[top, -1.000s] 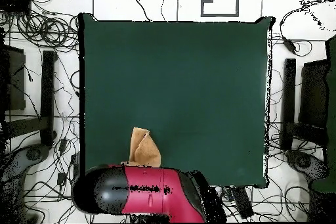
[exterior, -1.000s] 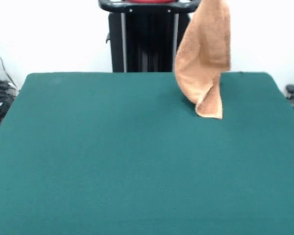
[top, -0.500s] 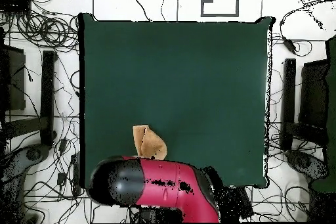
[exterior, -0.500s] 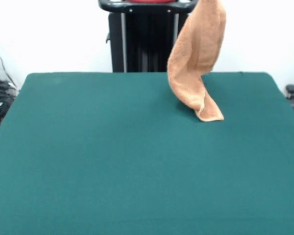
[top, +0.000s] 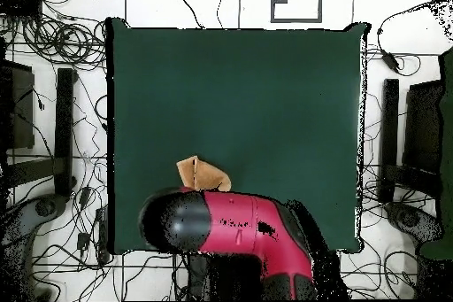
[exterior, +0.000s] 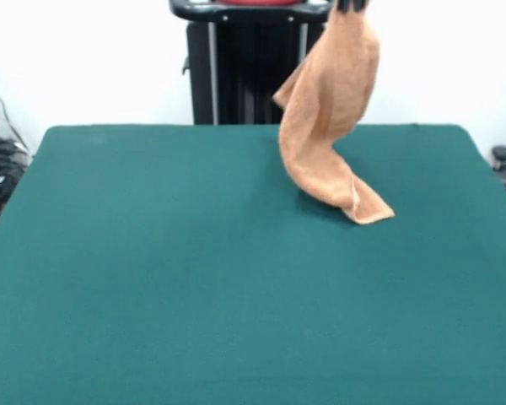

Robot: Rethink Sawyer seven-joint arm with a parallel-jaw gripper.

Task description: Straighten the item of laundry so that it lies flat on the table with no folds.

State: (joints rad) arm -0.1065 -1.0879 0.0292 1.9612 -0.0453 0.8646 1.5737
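The peach-orange towel [exterior: 331,118] hangs from my gripper [exterior: 352,5], whose dark tips show at the top edge of the front view, shut on the towel's upper end. The towel's lower end rests folded on the dark green table [exterior: 194,278] near the far right side. In the overhead view only a small part of the towel [top: 200,174] shows past the red and black arm [top: 230,228], which covers the gripper.
The robot's black pedestal [exterior: 249,67] stands behind the table's far edge. Cables and black stands [top: 62,130] lie on the floor around the table in the overhead view.
The gripper has come lower and shifted left in the front view. The hanging towel swung left and more of its lower end now lies on the table.
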